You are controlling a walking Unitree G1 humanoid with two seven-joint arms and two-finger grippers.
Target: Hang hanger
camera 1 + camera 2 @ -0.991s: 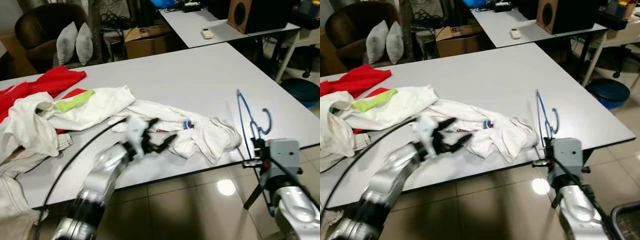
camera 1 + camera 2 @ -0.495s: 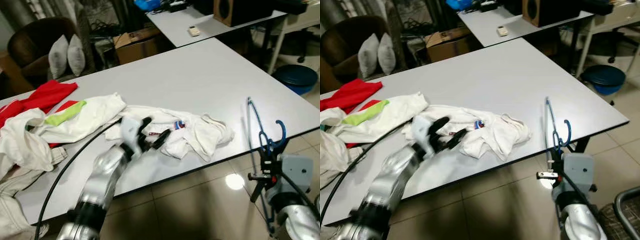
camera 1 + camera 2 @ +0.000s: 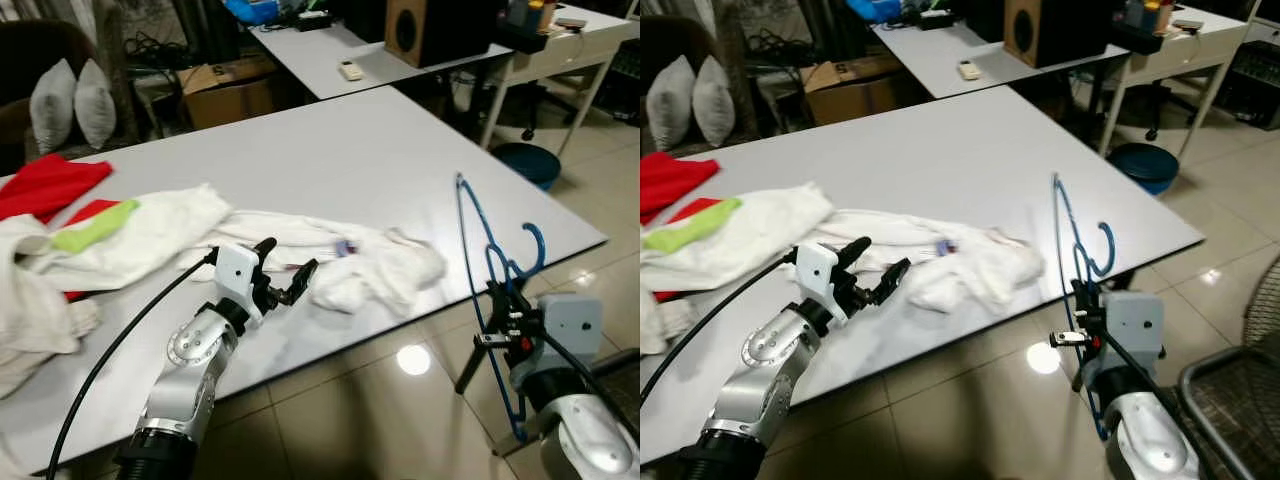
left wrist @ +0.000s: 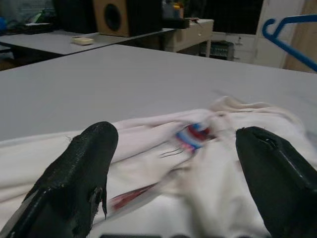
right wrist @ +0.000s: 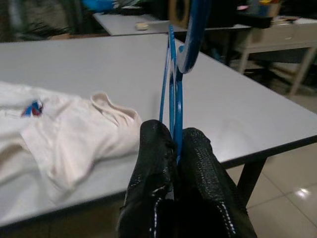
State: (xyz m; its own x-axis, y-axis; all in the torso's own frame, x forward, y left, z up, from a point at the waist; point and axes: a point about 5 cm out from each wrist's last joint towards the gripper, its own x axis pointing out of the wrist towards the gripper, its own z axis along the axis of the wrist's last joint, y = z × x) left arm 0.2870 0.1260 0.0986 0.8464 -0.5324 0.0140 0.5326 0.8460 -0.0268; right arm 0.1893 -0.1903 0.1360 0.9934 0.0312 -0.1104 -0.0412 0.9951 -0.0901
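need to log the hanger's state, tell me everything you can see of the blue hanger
The blue hanger is a thin frame, wire or slim plastic by its look, with a curled hook. It stands upright on edge, clamped between the shut fingers of the right hand, off the near right edge of the grey table. Nothing hangs on it, and it is apart from the white shirt on the table.

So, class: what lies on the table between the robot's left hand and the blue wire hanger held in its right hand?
A crumpled white shirt lies there on the grey table, seen in the left eye view.
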